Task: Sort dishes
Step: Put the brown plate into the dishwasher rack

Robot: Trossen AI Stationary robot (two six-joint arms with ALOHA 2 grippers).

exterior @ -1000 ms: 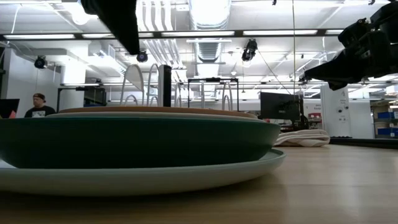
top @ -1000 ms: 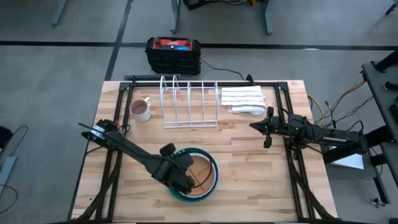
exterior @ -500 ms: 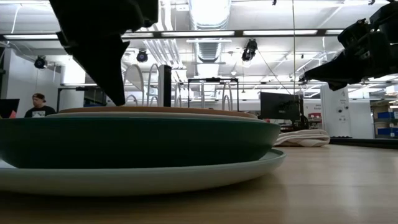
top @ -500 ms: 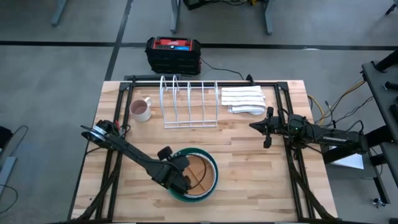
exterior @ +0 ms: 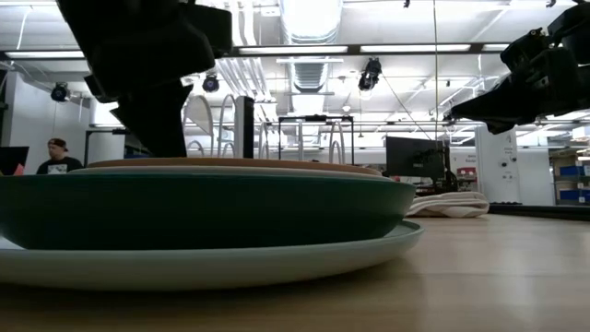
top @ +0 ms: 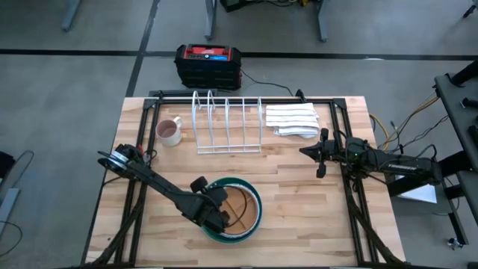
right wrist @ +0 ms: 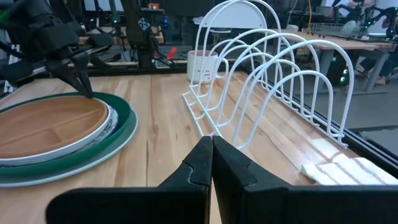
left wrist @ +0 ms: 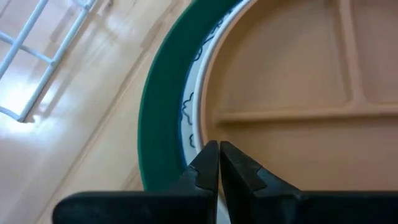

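Plates sit stacked near the table's front edge: brown plate (top: 240, 209) on top, nested in the green plate (top: 251, 187). Left gripper (left wrist: 217, 155), fingers pinched together (holding nothing), touches the stack's rim. Right gripper (top: 304, 151), also closed, waits beside the wire rack (top: 228, 123).

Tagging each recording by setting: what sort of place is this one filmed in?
Most likely a robotics lab or workshop, not a kitchen. The low view shows exposed ceiling ducts with strip lighting and a monitor on a workbench behind, and the high view shows a bare concrete floor around the butcher-block table.
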